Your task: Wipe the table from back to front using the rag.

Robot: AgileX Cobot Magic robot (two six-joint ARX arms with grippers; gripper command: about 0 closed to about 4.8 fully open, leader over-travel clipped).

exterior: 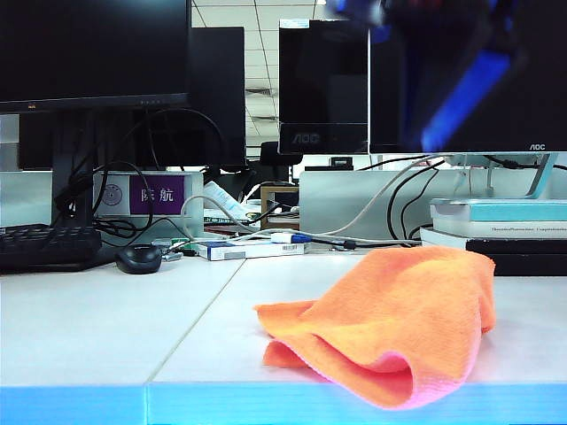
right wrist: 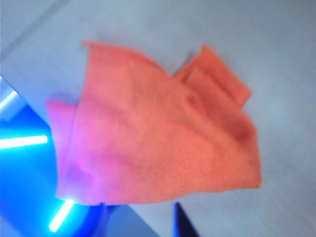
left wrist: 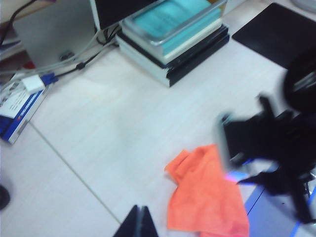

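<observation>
Right gripper (left wrist: 247, 148) hangs over the rag (exterior: 390, 323), a dark blurred mass in the left wrist view and a blurred blue-and-black shape at the top of the exterior view; its own camera shows mostly the cloth, and two dark fingertips (right wrist: 181, 222) with a gap between them, so the jaws look parted, with nothing between them. Directly beneath it the orange cloth lies crumpled on the table (exterior: 106, 328), one pinkish fold spilling over the light blue front edge, untouched by either arm. Judging from this, the step in hand is the approach to pick up the cloth; no wiping has begun. Next the gripper would need to come straight down and pinch a raised fold, then carry the cloth toward the back, near the stacked books (left wrist: 170, 37). Left gripper (left wrist: 138, 222) waits high up, away from the cloth, fingers pressed together and empty, apart from it.
</observation>
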